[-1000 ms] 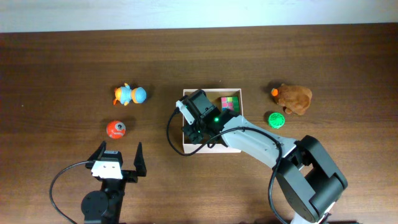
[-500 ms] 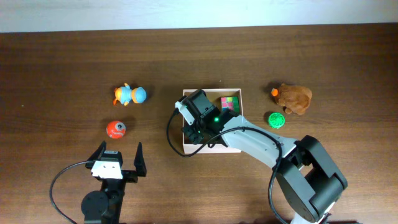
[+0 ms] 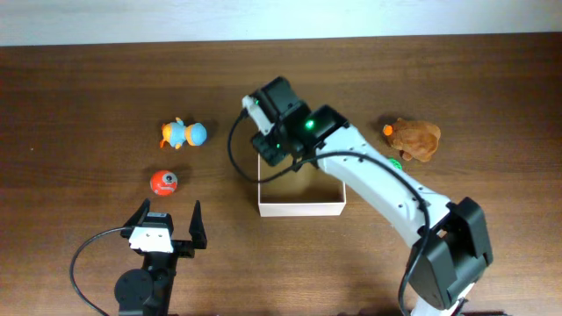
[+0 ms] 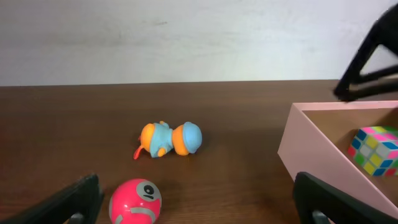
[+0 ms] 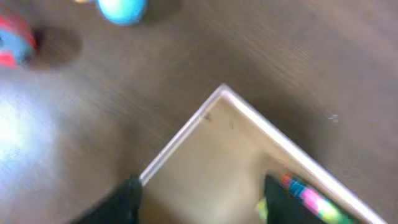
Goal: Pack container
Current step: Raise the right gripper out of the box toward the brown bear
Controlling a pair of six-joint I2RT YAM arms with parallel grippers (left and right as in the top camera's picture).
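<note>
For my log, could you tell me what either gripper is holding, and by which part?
Nothing: the left gripper and right gripper both have open, empty jaws.

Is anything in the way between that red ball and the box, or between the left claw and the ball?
Nothing visible. Bare table lies between the left gripper and the red ball, and between the ball and the container. The blue-and-orange toy lies farther back, off both lines.

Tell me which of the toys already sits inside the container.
The multicoloured puzzle cube: it lies within the walls of the container, while the blue-and-orange toy, the red ball and the brown plush rest on the table outside it.
</note>
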